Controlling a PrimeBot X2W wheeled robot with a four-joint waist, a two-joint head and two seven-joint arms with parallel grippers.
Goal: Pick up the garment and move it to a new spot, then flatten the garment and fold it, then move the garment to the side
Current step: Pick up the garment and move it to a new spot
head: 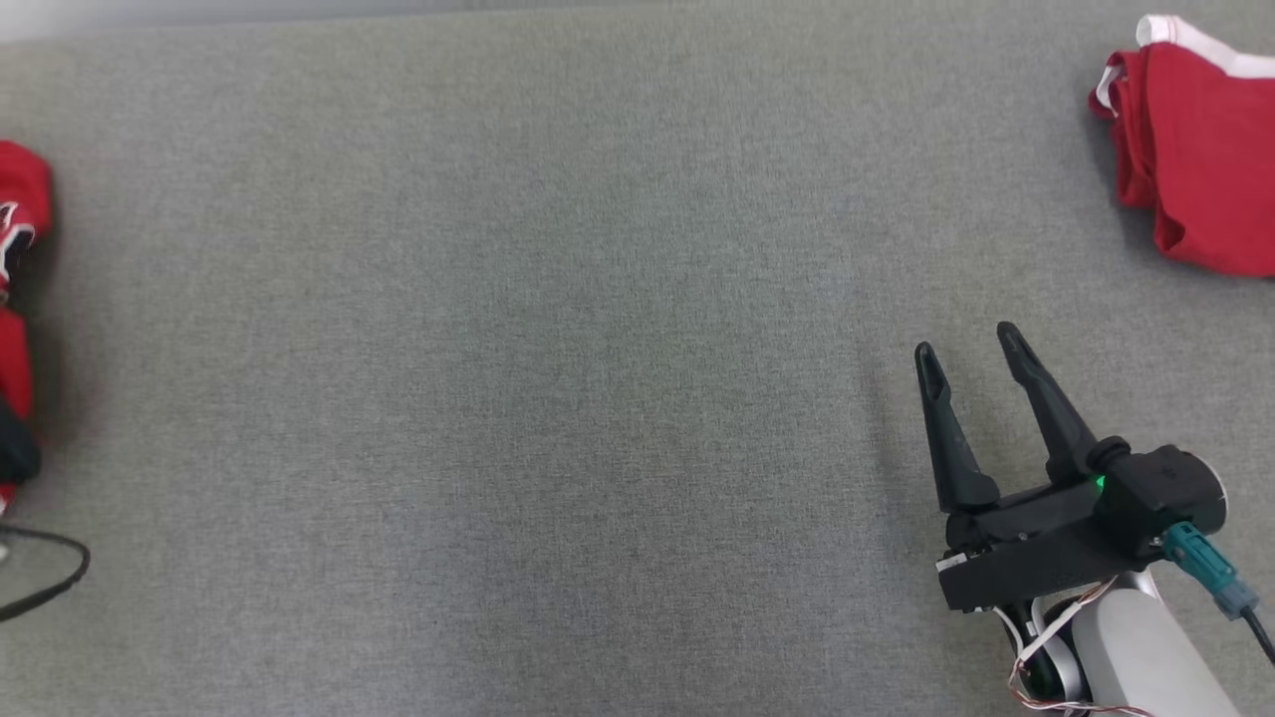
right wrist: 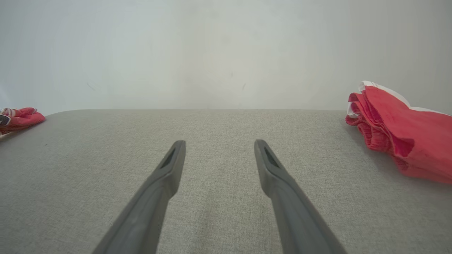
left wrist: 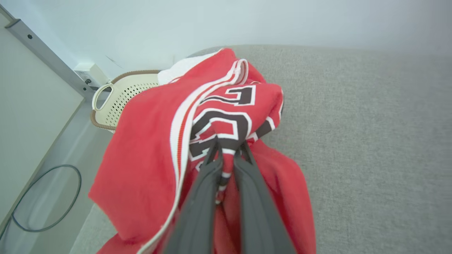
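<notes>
Grab: left gripper [left wrist: 227, 148] pinches the garment [left wrist: 148, 151] at the grey surface's [head: 558, 378] left edge.
Fingers pressed together on the bunched numbered fold, likely for lifting it toward the middle; right gripper [head: 965, 339] spread, idle, well apart from the second red piece [head: 1205, 169].

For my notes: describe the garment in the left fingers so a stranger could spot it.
At the left edge of the grey table, near the cream basket, the left gripper pinches a crumpled red jersey. Unlike the folded red garment far right, it shows black, white-outlined numerals.
</notes>
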